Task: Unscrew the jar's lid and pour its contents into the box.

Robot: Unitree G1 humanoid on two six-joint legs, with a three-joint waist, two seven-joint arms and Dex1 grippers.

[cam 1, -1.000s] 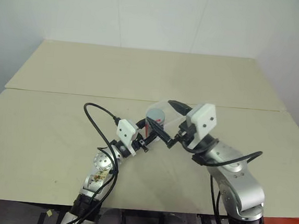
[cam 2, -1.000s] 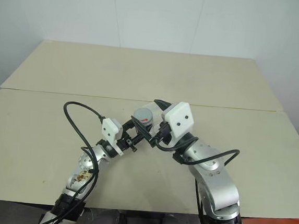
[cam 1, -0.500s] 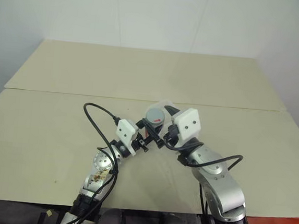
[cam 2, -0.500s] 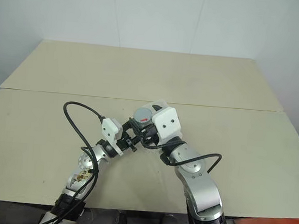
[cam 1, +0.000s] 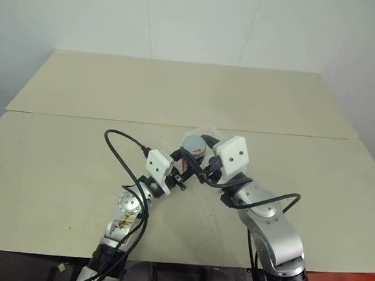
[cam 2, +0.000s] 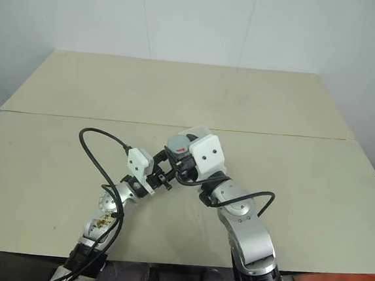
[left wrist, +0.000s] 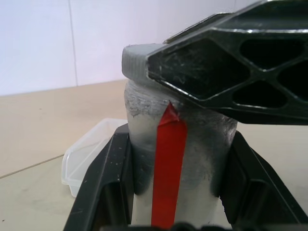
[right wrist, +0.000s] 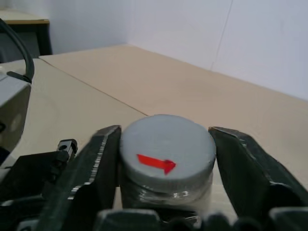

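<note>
Left end effector grips rough silvery jar; right end effector fingers flank round grey lid, contact unclear.

The jar stands upright, a silvery-white cylinder with a vertical red stripe down its side, held above the table near the middle of the head view. The lid is still on it: a round grey cap as wide as the jar, with a small red arrow-like mark on its flat top. The box, a shallow clear plastic tray with rounded corners, lies flat on the table just behind the jar, toward 1 o'clock from it in the head view.
</note>
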